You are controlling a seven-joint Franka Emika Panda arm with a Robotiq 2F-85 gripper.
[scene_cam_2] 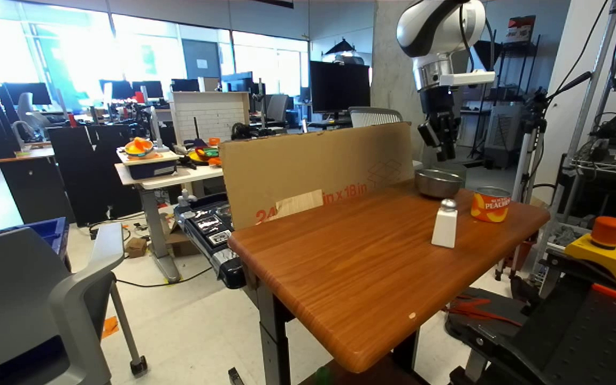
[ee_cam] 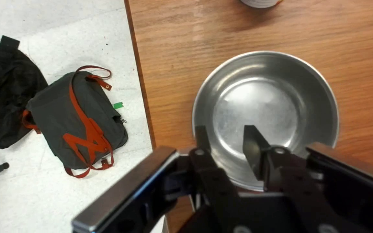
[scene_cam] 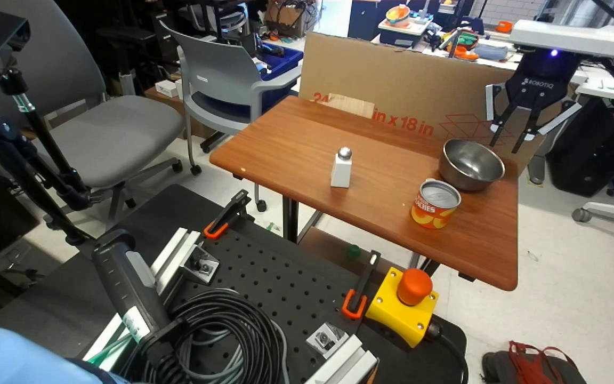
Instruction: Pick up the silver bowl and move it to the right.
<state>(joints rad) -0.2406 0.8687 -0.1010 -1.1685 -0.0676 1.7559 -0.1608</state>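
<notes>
The silver bowl (scene_cam: 469, 162) stands upright near the table's end in both exterior views; it also shows by the cardboard in an exterior view (scene_cam_2: 437, 183). In the wrist view the silver bowl (ee_cam: 257, 106) is seen from above, with nothing in it. My gripper (scene_cam: 505, 146) hangs above the bowl, apart from it, also in an exterior view (scene_cam_2: 446, 156). In the wrist view the gripper (ee_cam: 225, 127) has its fingers apart with nothing between them. The fingers overlap the bowl's near-left part there and hide some of its rim.
An orange-labelled can (scene_cam: 430, 216) stands close to the bowl; its edge shows in the wrist view (ee_cam: 261, 2). A white bottle (scene_cam: 341, 173) stands farther along the wooden table (scene_cam: 296, 144). A cardboard sheet (scene_cam: 424, 74) rises along the table's edge. A backpack (ee_cam: 76, 119) lies on the floor.
</notes>
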